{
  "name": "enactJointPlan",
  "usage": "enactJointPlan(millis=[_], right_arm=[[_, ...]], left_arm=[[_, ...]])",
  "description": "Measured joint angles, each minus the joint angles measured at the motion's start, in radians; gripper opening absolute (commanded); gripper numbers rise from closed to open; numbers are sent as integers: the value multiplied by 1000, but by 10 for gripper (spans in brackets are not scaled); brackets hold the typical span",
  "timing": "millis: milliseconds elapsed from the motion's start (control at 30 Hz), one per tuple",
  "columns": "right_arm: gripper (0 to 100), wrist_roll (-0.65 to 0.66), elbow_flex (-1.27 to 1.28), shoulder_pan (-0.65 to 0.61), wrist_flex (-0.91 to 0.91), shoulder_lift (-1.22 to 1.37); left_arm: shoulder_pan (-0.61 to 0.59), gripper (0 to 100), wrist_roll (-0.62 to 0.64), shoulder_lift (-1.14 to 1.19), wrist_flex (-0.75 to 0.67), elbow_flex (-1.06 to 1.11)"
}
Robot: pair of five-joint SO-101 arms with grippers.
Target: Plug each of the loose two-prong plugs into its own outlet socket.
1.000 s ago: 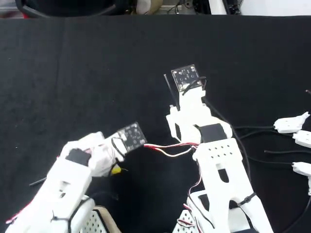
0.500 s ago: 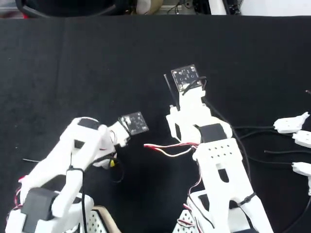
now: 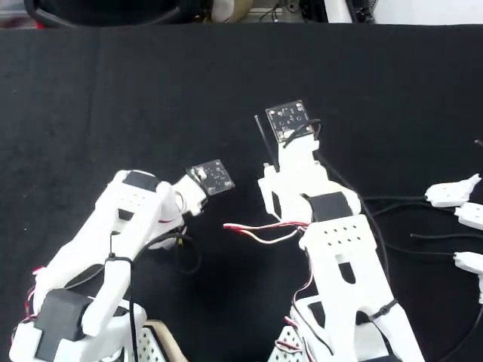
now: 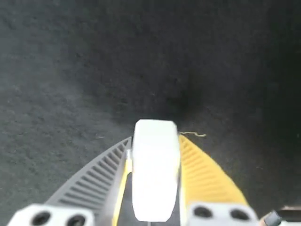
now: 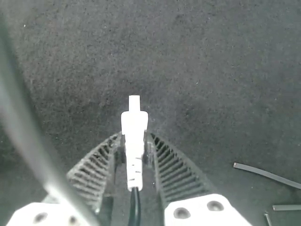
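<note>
The left claw is closing around a white block. The right claw pinches a white plug by its body. More plugs lie at the table's three o'clock edge.

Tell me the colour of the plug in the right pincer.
White. The plug, clamped in the right pincer, shows best in the right wrist view.

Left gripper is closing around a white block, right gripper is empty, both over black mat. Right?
No. The right gripper isn't empty: the right wrist view shows it shut on a white plug. The left gripper is closing around the white block, over the black mat.
</note>
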Motion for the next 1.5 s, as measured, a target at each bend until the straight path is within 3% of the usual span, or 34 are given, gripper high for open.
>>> enactJointPlan(millis=[433, 567, 933, 1100, 1233, 1333, 1500], right_arm=[[13, 0, 0, 0, 0, 6], [13, 0, 0, 0, 0, 6], [13, 0, 0, 0, 0, 6], [13, 0, 0, 0, 0, 6], [13, 0, 0, 0, 0, 6], [13, 0, 0, 0, 0, 6], [13, 0, 0, 0, 0, 6]], left_arm=[[-5, 195, 11, -18, 12, -48], [-23, 196, -3, -135, 89, -75], [-178, 191, -117, -282, 152, -66], [-71, 191, -60, -420, 344, -78], [95, 193, 20, -603, 376, 49], [207, 196, 81, -736, 347, 213], [213, 196, 95, -822, 161, 460]])
